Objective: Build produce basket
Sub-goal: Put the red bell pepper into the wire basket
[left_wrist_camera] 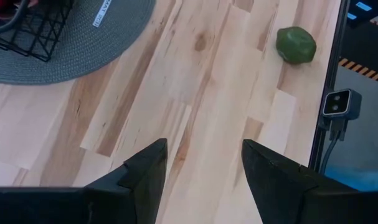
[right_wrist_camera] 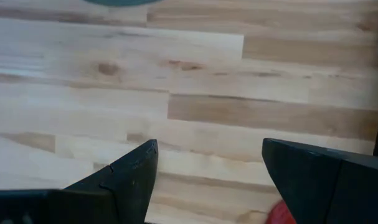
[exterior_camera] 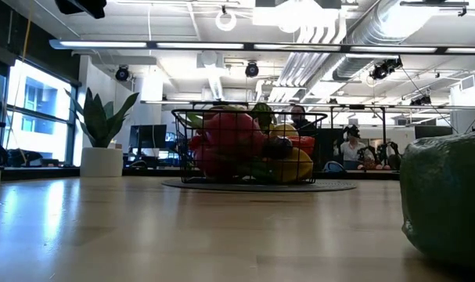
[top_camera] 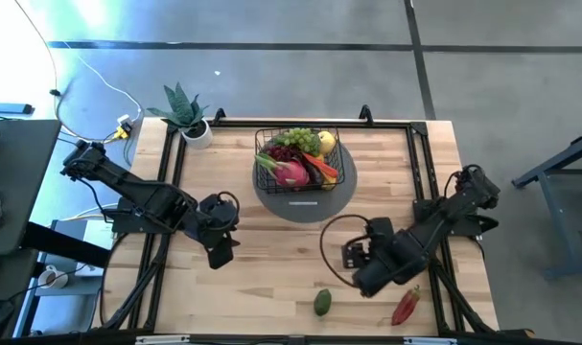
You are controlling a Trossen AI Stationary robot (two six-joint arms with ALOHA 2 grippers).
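Note:
The black wire-mesh basket [top_camera: 300, 158] stands on a round grey mat [top_camera: 304, 192] at the table's far middle, holding a pink dragon fruit, grapes, a yellow fruit and more; it also shows in the low view [exterior_camera: 249, 147]. A green avocado [top_camera: 322, 303] lies near the front edge; it also shows in the left wrist view [left_wrist_camera: 296, 44] and close up in the low view [exterior_camera: 448, 202]. A red chilli [top_camera: 406, 306] lies at the front right. My left gripper [left_wrist_camera: 202, 165] is open over bare wood at the left. My right gripper [right_wrist_camera: 208, 163] is open over bare wood, left of the chilli.
A potted green plant [top_camera: 187, 117] stands at the table's far left corner. A black frame rail [top_camera: 420, 172] runs around the tabletop. Bare wood lies between the two arms and in front of the mat.

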